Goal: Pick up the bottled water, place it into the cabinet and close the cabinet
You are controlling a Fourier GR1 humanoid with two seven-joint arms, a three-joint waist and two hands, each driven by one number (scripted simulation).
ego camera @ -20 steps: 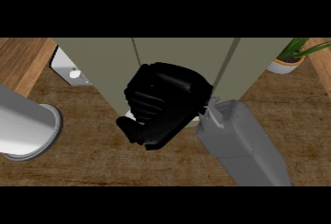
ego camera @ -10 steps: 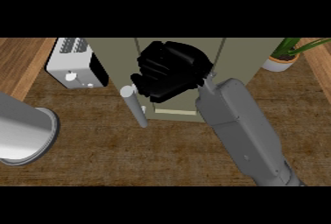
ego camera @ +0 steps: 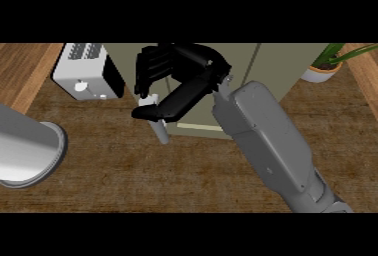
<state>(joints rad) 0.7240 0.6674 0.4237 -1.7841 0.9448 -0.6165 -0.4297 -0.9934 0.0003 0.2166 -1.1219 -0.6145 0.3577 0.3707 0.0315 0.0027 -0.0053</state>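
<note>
Spread widest, a dark brown tabletop with a coarse woven-looking grain, edged at left and upper right by lighter wood planks. Standing at the top centre, a pale olive-grey cabinet, flat-faced and boxy, with a thin vertical seam down its front and a cream strip along its lower edge. Slanting up from the lower right, a smooth grey forearm, rounded and matte, ending in the black right hand: fingers curled over against the cabinet front, thumb stretched down-left, its tip touching the white top of a slim pale cylinder; hard to tell whether that is the bottled water or the cabinet's handle, and whether anything is really pinched. Bottle not otherwise identifiable, perhaps hidden behind the hand. At the left edge, a metallic cylinder with a rimmed base, standing on the table; left hand out of view. Upper left, a white boxy toaster with a slotted top and a small knob. Upper right, a white pot with green leaves.
</note>
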